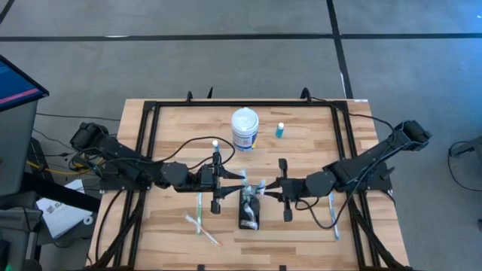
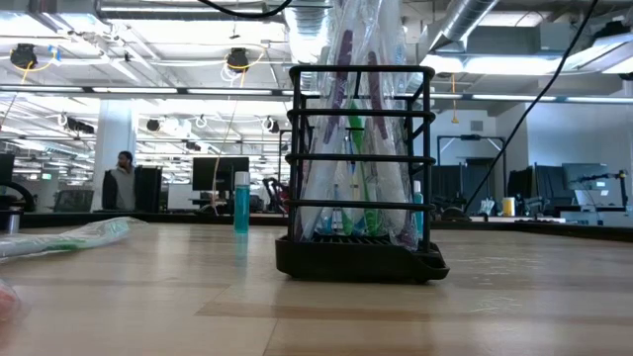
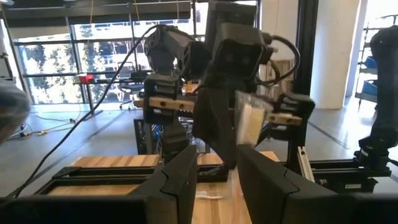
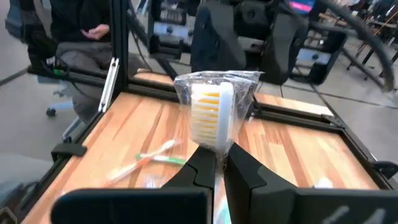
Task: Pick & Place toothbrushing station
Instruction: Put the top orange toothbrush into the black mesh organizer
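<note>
Two arms meet over the table's near centre. From nine o'clock, the left gripper (image 1: 226, 181) reaches in just beside the toothbrushing station (image 1: 249, 209); its fingers (image 3: 180, 180) stand apart, released, with nothing between them. The black slotted station stands upright at about six o'clock from the white tub (image 1: 245, 129), already carrying wrapped brushes. From three o'clock, the right gripper (image 1: 276, 188) is clenched on a wrapped toothbrush (image 4: 211, 118), bristle head up. Loose wrapped brushes (image 1: 200, 224) lie at seven o'clock.
</note>
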